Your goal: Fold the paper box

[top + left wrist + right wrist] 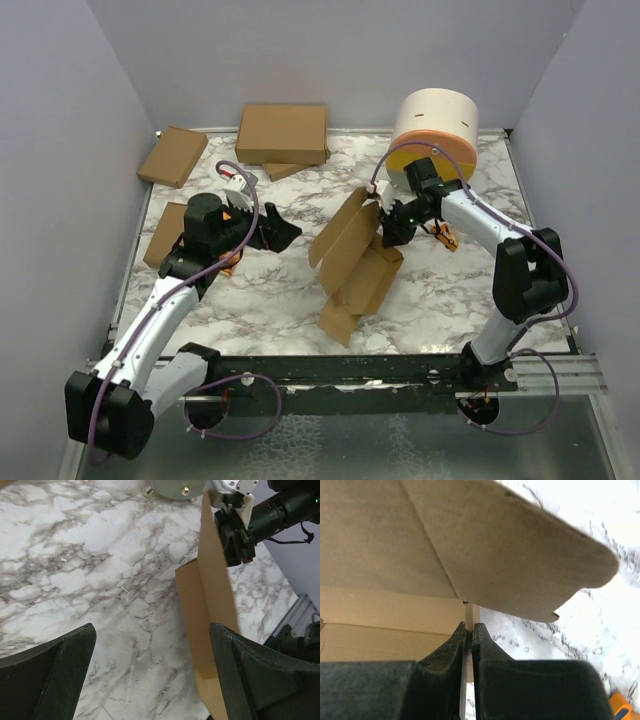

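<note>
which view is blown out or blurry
Right wrist view: the marble table is blown out near white, the paper box close to the lens looks soft. Left wrist view: table veins crisp, the left tool has nearly black fingers. Top view: even light, sharp.

1. We see a robotics lab test cell, not a home: plain lilac walls (60,120) close in the left, top and right of the frame.
2. A marble-print table (270,290) fills the middle. A left arm (150,320) and a right arm (525,275) are bolted to a black rail (350,368) along the lower edge.
3. Brown cartons (282,134) sit toward the upper left, and the paper box (345,240) is at centre.
</note>
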Motion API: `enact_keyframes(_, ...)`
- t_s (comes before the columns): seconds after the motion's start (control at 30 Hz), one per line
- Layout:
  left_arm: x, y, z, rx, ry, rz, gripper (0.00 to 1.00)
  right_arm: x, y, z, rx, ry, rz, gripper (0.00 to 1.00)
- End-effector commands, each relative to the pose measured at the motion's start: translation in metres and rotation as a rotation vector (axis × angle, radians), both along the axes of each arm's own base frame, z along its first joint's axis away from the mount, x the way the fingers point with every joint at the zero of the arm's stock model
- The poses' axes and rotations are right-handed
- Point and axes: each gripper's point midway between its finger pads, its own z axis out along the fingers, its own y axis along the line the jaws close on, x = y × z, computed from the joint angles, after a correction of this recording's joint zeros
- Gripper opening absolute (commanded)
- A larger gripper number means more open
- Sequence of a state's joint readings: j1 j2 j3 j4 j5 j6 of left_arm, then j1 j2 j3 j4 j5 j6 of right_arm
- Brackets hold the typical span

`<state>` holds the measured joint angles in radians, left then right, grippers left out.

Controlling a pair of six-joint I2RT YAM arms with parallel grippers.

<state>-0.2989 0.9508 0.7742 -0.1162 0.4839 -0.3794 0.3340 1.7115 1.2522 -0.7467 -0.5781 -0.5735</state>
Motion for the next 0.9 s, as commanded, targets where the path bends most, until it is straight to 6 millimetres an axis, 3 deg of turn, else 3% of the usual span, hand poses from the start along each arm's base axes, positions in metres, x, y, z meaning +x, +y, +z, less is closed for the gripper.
enact_keyframes(0.0, -0.003, -0.018, 0.009, -0.157, 0.040, -0.056, 0.99, -0.005, -0.026, -0.013, -0.149, 0.048, -0.063, 0.05)
enact_keyframes(0.23, -0.002, -0.031, 0.017, -0.255, 0.052, -0.103, 0.97, -0.002, -0.030, -0.023, -0.172, 0.064, -0.095, 0.07)
enact_keyframes(0.37, 0.006, -0.033, -0.003, -0.219, 0.110, -0.066, 0.93, -0.003, -0.030, -0.029, -0.178, 0.078, -0.101, 0.08)
enact_keyframes(0.63, -0.001, -0.069, -0.031, -0.129, 0.168, -0.159, 0.89, -0.004, -0.029, -0.033, -0.178, 0.092, -0.105, 0.09)
enact_keyframes(0.77, 0.000, -0.081, -0.048, -0.085, 0.220, -0.193, 0.74, -0.003, -0.029, -0.034, -0.174, 0.093, -0.105, 0.10)
enact_keyframes(0.87, 0.000, -0.084, -0.064, -0.063, 0.270, -0.210, 0.52, -0.004, -0.029, -0.035, -0.173, 0.093, -0.106, 0.10)
